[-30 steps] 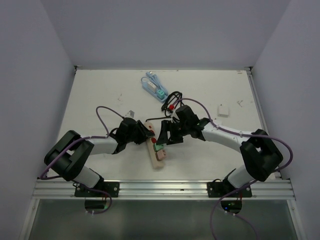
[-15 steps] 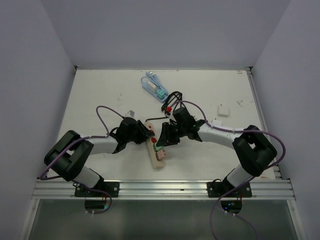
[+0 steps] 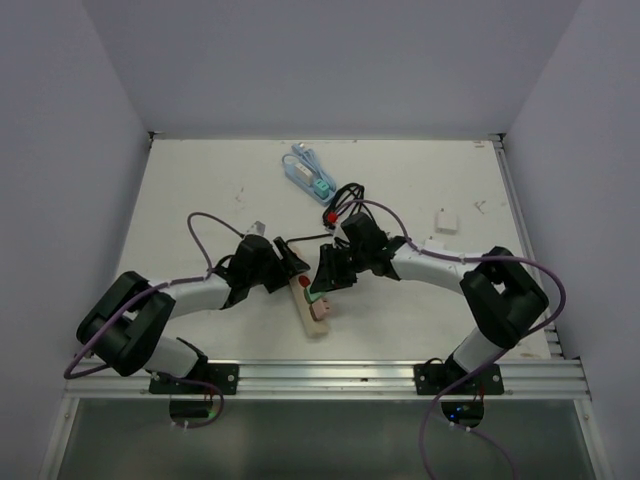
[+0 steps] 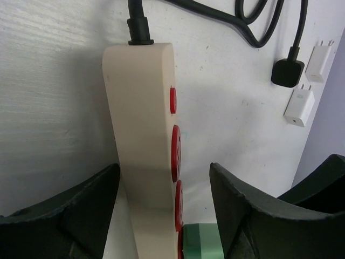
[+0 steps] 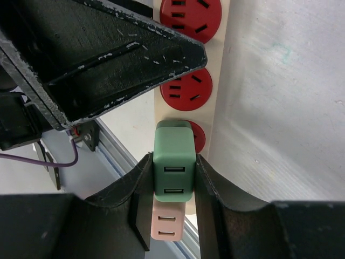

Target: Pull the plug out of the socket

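A cream power strip (image 3: 303, 297) lies on the table between the arms, its red sockets (image 5: 187, 84) facing up. A green plug (image 5: 173, 162) sits in the third socket, with a pink plug (image 5: 167, 222) just beyond it. My right gripper (image 5: 172, 183) is shut on the green plug, one finger pressed on each side. In the left wrist view the plug (image 4: 202, 241) still rests against the socket face. My left gripper (image 4: 161, 216) straddles the strip (image 4: 143, 135) near its cable end, open, with a gap only on the right side.
A black cable (image 3: 345, 197) coils behind the strip, with a blue charger (image 3: 305, 172) farther back. Two white adapters (image 4: 299, 105) and a black plug (image 4: 287, 73) lie to the right. An aluminium rail (image 3: 320, 375) runs along the near edge.
My right gripper has closed on the green plug. My left gripper, shut on the strip before, has opened and drawn back slightly.
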Tool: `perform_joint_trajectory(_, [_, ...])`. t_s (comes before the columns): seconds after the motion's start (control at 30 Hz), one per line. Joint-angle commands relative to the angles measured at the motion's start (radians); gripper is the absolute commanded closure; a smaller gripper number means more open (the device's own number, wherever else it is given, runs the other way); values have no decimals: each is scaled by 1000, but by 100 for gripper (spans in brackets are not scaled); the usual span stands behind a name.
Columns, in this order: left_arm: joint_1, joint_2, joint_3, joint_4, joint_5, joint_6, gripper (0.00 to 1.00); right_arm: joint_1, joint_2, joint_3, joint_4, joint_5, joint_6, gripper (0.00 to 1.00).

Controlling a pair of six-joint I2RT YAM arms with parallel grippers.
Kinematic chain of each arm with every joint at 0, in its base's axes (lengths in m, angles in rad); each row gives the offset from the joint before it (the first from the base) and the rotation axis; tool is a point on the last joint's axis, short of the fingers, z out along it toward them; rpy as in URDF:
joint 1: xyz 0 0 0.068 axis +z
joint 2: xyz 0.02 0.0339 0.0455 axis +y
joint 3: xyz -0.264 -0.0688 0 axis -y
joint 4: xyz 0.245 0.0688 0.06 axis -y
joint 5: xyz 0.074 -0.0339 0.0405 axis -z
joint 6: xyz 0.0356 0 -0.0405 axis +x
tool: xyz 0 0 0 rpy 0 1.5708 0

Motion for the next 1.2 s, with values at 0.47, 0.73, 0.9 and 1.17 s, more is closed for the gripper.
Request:
perform_joint_trajectory(0.47, [-41, 0, -98, -59, 35, -30, 46, 4, 77, 93, -60, -2, -130, 100])
perform_joint_trajectory(0.73, [-55, 17, -97, -41, 26, -53, 60, 3, 98, 93, -31, -19, -110, 100])
perform_joint_trajectory(0.9, [-55, 6, -103, -58, 3, -58, 86, -5, 101, 74, -20, -36, -104, 100])
perform_joint_trajectory(1.17, [-53, 22, -105, -122, -52, -20, 100, -66, 75, 70, -29, -66, -105, 100])
